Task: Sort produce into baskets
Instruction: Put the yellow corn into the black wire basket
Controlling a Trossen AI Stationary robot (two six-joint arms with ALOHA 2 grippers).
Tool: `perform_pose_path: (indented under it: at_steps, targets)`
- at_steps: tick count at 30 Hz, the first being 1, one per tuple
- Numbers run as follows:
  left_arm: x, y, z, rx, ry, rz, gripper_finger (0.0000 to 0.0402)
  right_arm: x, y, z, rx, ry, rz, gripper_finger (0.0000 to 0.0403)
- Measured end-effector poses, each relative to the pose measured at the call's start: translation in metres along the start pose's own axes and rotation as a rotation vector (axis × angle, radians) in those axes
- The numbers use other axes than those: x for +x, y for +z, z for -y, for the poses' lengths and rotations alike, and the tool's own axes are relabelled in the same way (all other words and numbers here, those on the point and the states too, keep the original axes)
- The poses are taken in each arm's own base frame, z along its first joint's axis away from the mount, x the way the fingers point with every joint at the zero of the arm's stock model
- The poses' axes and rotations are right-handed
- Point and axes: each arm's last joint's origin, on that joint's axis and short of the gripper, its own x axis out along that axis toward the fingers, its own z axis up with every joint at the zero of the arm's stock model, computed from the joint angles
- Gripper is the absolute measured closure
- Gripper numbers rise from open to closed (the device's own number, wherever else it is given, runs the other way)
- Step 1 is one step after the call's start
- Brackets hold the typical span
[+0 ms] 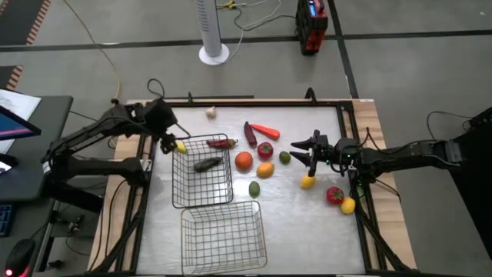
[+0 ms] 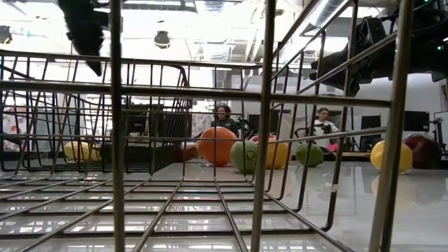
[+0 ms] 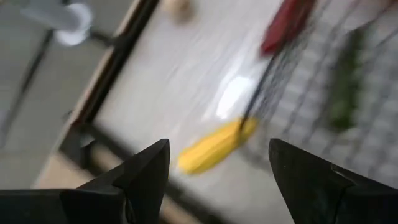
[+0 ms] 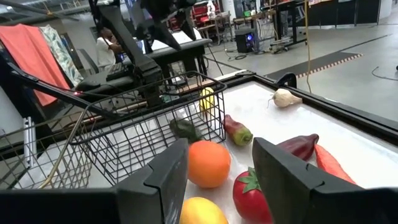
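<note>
Left gripper (image 1: 171, 140) hangs with fingers spread and empty over the far left corner of the far basket (image 1: 201, 171), right above the yellow corn (image 1: 180, 147) lying on the table against that basket's outer wall. Right gripper (image 1: 301, 151) is spread and empty too, high over the table just beside a green fruit (image 1: 284, 157), facing the orange (image 1: 244, 160) and tomato (image 1: 265, 150). Far basket holds a cucumber (image 1: 207, 163); a chilli (image 1: 222, 143) rests at its far rim; near basket (image 1: 223, 238) holds nothing, other produce scattered on the table.
</note>
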Motion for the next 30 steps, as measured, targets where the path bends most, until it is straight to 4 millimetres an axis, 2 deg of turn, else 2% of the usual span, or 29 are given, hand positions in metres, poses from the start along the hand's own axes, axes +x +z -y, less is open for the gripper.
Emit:
perform_pose_path:
  at_steps: [3,8,15,22,30]
  targets:
    - [0.002,-0.01,0.0,0.095,0.05,-0.059,0.0139,0.0,0.0,0.0,0.0,0.0,0.0,0.0196]
    - [0.01,-0.013,0.001,0.2,0.065,-0.134,0.0138,0.0,0.0,0.0,0.001,0.0,0.001,0.0196]
    - [0.051,-0.022,0.011,0.457,0.0,-0.267,0.0138,0.0,0.0,0.0,0.003,0.0,0.001,0.0196]
    - [0.086,-0.03,0.011,0.475,-0.086,-0.231,0.0138,0.0,0.0,-0.001,0.002,0.003,-0.001,0.0196]
    - [0.105,-0.042,-0.007,0.406,-0.114,-0.233,0.0138,0.0,0.0,0.0,0.0,0.002,-0.001,0.0196]
